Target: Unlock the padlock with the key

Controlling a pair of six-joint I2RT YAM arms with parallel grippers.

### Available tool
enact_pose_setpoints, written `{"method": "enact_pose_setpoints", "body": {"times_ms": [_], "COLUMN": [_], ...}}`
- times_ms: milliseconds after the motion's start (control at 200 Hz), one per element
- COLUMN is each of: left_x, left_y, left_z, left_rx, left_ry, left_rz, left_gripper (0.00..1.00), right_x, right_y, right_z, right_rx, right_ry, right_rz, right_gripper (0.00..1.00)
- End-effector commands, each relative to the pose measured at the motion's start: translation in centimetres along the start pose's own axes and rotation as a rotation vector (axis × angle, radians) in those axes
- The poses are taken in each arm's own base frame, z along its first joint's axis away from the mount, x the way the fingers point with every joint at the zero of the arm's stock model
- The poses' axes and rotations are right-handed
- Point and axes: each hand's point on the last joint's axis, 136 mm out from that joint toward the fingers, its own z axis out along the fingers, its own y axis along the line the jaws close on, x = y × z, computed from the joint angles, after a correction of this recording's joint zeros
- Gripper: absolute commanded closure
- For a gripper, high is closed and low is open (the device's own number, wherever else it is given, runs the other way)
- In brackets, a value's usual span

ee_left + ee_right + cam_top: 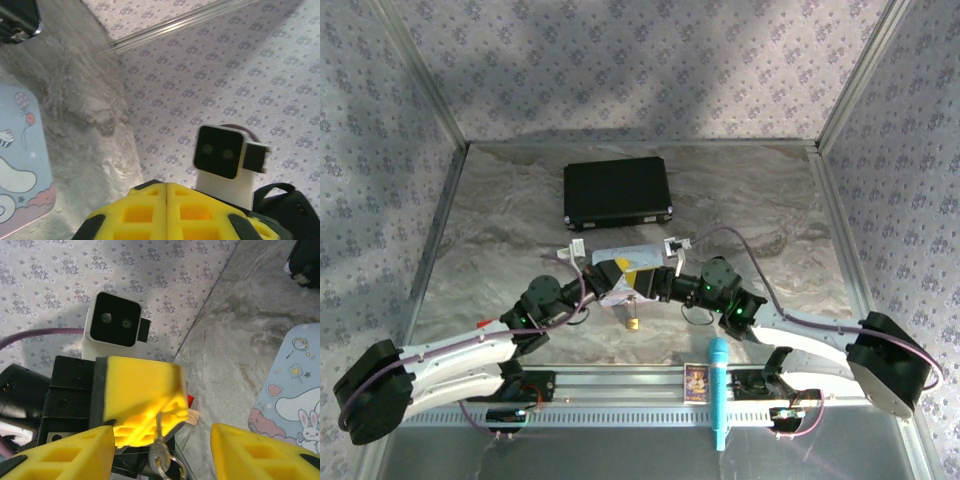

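Right wrist: mid-unlock, left gripper [150, 426] clenched, key [159, 439] dangling beneath; right gripper [162, 460] released astride it. Likely next: regrip, turn.

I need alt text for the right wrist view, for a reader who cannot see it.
The left gripper, shut, pinches a thin silvery piece, probably the key, with a ring hanging below it. The right gripper stands open on either side. A pastel mat lies on the marbled table at right.
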Motion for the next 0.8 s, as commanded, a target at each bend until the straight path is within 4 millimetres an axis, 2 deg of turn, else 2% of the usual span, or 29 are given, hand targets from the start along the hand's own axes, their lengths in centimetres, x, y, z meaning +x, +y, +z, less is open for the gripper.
{"method": "enact_pose_setpoints", "body": {"times_ms": [0,265,500,735,795], "left_x": [-1.4,-2.1,-1.9,-2.0,-1.9], "left_y": [-3.0,-3.7,-3.7,-3.3,-3.1], "left_z": [-0.7,-1.4,-1.1,-1.4,-1.3], "left_rx": [0.116,0.123,0.132,0.118,0.114], "left_ry": [-0.064,-0.094,-0.085,-0.094,-0.088], "left_rz": [0.019,0.042,0.031,0.032,0.026], "left_gripper": [1.0,1.0,1.0,1.0,1.0], "right_x": [-0.1,-0.1,-0.1,0.1,0.0], "right_y": [0.7,1.8,2.5,2.2,2.2], "right_z": [0.1,0.3,0.9,0.8,0.8], "right_rx": [-0.049,-0.107,-0.15,-0.149,-0.147], "right_ry": [-0.008,-0.008,-0.007,-0.012,-0.016], "right_rz": [0.041,0.041,0.053,0.059,0.059], "right_gripper": [0.51,0.73,0.76,1.0,1.0]}}
